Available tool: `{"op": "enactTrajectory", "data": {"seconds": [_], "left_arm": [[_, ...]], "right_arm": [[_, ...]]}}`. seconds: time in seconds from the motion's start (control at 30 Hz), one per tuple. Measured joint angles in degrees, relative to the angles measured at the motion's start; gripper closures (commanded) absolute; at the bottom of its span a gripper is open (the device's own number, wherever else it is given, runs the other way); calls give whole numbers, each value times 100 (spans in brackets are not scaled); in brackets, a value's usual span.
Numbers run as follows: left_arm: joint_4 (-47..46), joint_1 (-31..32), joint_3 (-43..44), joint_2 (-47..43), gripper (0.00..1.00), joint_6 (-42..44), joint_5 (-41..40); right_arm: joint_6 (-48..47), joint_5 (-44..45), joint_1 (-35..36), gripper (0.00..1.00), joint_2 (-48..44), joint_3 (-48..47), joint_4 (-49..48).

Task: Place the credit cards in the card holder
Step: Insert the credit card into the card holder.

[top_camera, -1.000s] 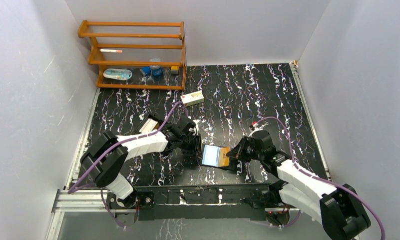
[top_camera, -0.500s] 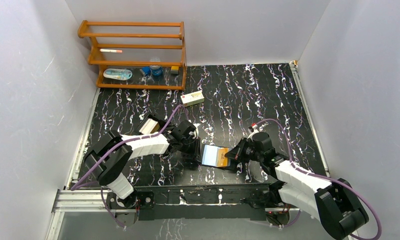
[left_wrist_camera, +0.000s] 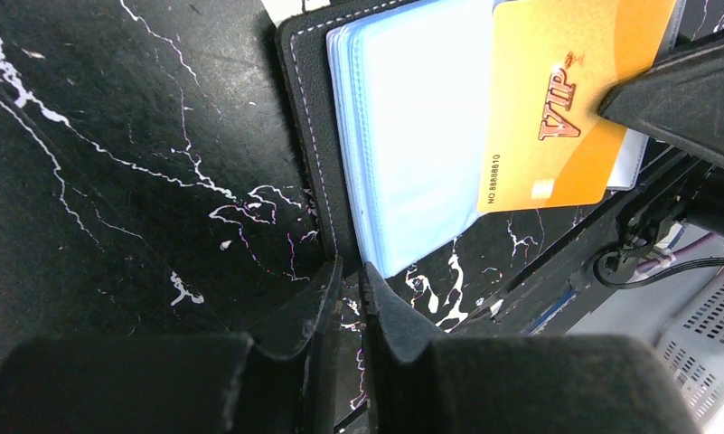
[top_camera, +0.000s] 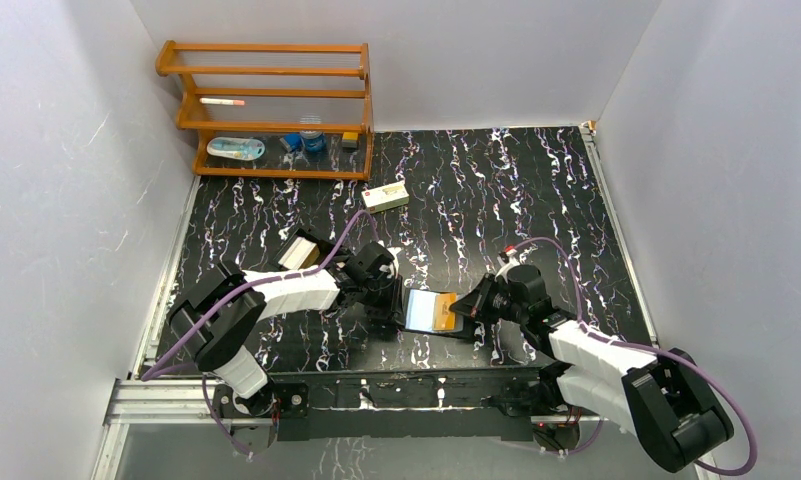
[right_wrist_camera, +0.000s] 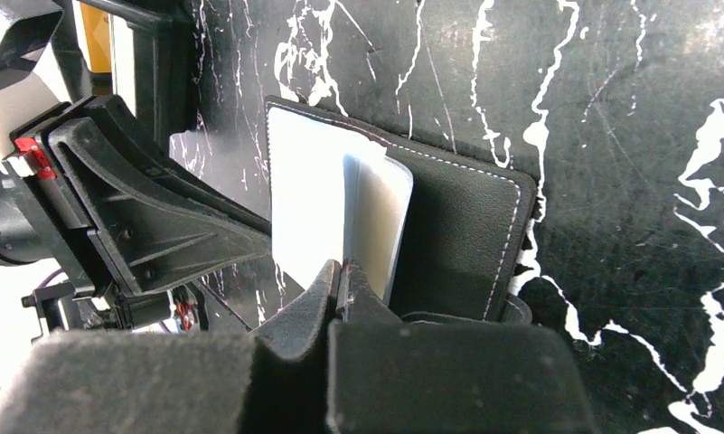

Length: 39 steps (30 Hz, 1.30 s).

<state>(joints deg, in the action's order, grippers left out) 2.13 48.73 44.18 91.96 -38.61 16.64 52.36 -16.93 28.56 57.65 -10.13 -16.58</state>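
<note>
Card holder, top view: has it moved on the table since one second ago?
No. The card holder lies at the same spot below the cream carton, with no visible shift.

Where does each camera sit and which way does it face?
Top external: above and behind the bases, looking down on the table; left arm and right arm show.
Left wrist: on the left gripper, facing the open card holder; own fingers show.
Right wrist: on the right gripper, facing the holder's other side; own fingers show.
Shared: both wrist views show the card holder and the opposite gripper.
</note>
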Motion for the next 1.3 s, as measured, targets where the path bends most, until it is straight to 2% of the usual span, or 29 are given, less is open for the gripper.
{"op": "enactTrajectory", "data": {"seconds": [0.7, 1.1, 1.3], "left_arm": [[-81, 72, -52, -24, 86, -105, -122], [-79, 125, -52, -31, 86, -173, -216], [-61, 146, -42, -35, 86, -240, -262]], "right_arm": [[-114, -256, -81, 98, 540, 157, -785], [133, -323, -81, 97, 828, 243, -1241], [229, -326, -81, 92, 964, 243, -1392]]}}
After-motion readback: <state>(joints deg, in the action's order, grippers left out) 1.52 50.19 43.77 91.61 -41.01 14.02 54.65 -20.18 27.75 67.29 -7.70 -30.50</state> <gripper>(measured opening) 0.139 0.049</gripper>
